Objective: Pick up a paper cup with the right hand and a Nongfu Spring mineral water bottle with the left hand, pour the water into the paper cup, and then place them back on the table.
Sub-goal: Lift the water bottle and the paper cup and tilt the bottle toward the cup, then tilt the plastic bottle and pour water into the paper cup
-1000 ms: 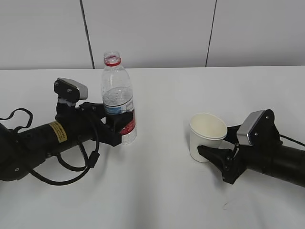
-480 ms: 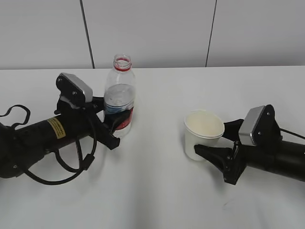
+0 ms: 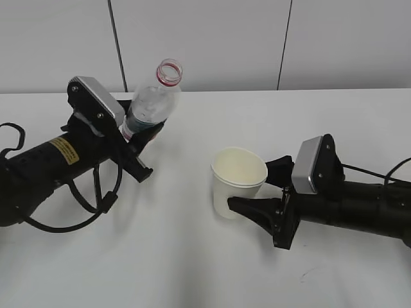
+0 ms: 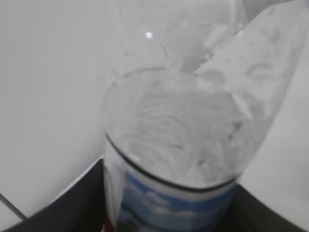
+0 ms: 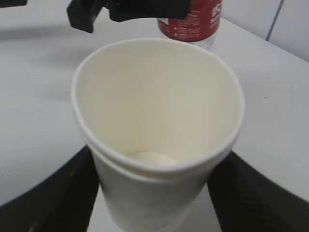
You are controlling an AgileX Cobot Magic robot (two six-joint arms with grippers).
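Observation:
My left gripper is shut on the Nongfu Spring bottle and holds it off the table, tilted with its open red-ringed neck up and to the right. In the left wrist view the bottle fills the frame between the black fingers. My right gripper is shut on the white paper cup, upright, right of and below the bottle's mouth. In the right wrist view the cup stands between the fingers, and its cream inside looks dry. The bottle's label shows beyond it.
The white table runs back to a grey panelled wall. A small dark scuff mark lies near the front right. Black cables hang under the left arm.
The left gripper has lifted the bottle off the table and tilted it to the right. The right gripper has carried the cup to the left, closer to the bottle.

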